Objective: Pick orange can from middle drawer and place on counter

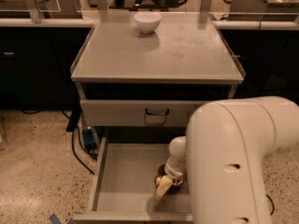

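Note:
The orange can (174, 181) shows as a small dark copper shape on the floor of the open middle drawer (126, 181), right of centre. My gripper (164, 186) reaches down into the drawer and sits right at the can, covering part of it. My large white arm (233, 162) fills the lower right and hides the drawer's right side. The counter (159, 50) is the grey cabinet top above.
A white bowl (147, 22) stands at the back of the counter. The upper drawer front with a black loop handle (157, 112) is closed. A black cable (74, 143) runs over the speckled floor at the left. Dark cabinets flank the unit.

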Available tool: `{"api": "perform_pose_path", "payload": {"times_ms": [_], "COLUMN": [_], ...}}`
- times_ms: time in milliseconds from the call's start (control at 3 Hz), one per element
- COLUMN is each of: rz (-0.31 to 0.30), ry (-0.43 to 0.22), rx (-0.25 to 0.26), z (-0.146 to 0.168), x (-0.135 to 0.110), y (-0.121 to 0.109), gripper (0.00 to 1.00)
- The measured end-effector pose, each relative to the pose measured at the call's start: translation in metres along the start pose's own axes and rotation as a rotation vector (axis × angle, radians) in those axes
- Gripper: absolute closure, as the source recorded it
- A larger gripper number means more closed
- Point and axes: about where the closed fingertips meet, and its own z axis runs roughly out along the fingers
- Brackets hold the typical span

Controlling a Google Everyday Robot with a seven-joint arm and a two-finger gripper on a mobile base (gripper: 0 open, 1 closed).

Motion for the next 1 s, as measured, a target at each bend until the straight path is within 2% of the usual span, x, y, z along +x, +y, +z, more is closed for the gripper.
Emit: {"api": "perform_pose_path", "payload": {"times_ms": [333, 667, 1000], "rz": [0.017, 0.017, 0.017], "ry": [0.02, 0.019, 0.019], "rx": [0.001, 0.002, 0.002], "z": [0.0148, 0.0147, 0.0147], "x": [0.0055, 0.0057, 0.0058], "y": [0.0095, 0.0091, 0.0091], "gripper": [0.0, 0.01, 0.2]}}
